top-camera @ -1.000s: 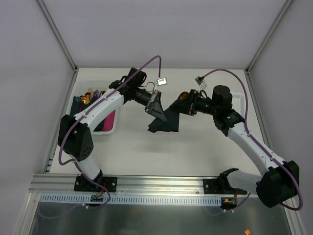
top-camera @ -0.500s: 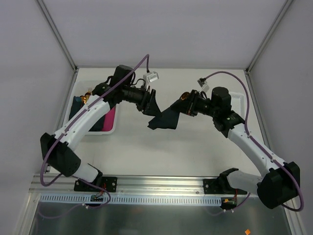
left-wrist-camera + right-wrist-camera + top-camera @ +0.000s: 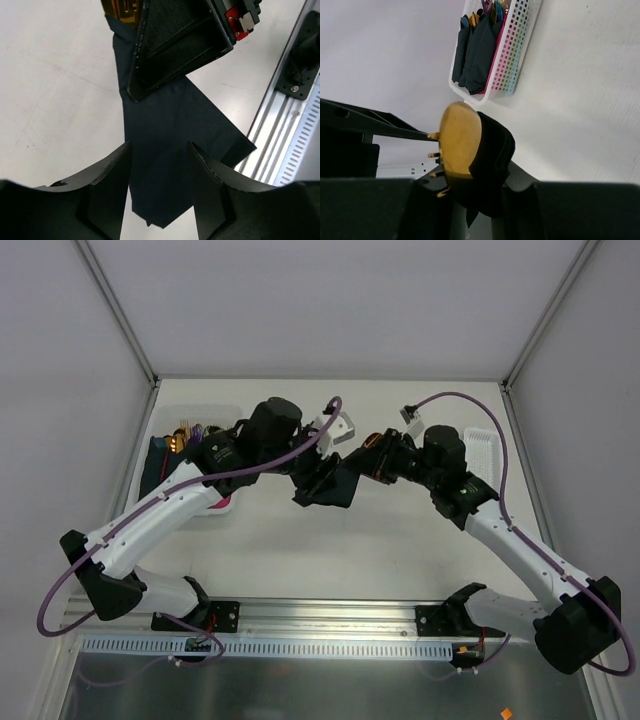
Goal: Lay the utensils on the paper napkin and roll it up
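Observation:
My right gripper (image 3: 365,462) is shut on the dark navy paper napkin (image 3: 330,490), which is wrapped round the gold-headed utensils. In the right wrist view a gold spoon head (image 3: 460,140) and fork tines stick out of the dark wrap (image 3: 495,155) between my fingers. The napkin's loose end (image 3: 200,125) hangs down above the table. My left gripper (image 3: 159,147) is open, and the napkin's lower tip lies between its fingers, apart from both. In the top view the left gripper (image 3: 312,476) is right next to the right one.
A white perforated bin (image 3: 195,408) at the left holds more dark and pink napkins and cutlery; it also shows in the right wrist view (image 3: 517,55). A white tray (image 3: 487,445) sits at the right. The aluminium rail (image 3: 285,130) runs along the near edge.
My left gripper has turned and risen slightly near the centre, and its open fingers now straddle the hanging napkin end. The right gripper has barely moved with the bundle.

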Motion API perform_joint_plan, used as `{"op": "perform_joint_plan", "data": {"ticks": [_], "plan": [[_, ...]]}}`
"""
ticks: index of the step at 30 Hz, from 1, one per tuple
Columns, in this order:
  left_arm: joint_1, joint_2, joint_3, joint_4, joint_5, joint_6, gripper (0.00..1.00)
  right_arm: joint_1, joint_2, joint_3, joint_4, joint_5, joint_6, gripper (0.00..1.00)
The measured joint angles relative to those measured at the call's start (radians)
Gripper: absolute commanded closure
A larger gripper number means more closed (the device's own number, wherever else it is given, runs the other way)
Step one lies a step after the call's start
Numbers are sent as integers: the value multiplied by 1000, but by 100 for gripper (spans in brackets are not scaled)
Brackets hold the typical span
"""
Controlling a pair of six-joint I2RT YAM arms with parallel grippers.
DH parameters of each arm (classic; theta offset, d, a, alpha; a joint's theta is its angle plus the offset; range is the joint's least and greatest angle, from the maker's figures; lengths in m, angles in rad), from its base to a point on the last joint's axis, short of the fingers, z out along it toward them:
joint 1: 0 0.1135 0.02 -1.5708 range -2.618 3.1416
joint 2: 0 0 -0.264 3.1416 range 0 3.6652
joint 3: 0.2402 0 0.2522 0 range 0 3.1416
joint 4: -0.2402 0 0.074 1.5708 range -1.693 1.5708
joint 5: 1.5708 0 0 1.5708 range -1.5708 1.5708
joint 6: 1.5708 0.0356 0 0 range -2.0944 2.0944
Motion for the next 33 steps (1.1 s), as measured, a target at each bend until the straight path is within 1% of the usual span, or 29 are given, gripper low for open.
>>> {"op": "perform_joint_plan", "data": {"ticks": [6,10,14,22,33], "plan": [[-120,37,-4,-13,-201,63,53,12,-24,0,-7,52,30,100],[-171,54,-11,-5,-306,100,54,13,-34,0,-20,74,42,100],[-209,55,-39,11,-382,134,53,16,-36,0,-47,91,55,100],[-261,55,-78,52,-481,196,51,19,-56,-6,-72,123,77,100],[-281,18,-148,80,-501,226,44,11,-77,-6,-116,134,87,100]]}}
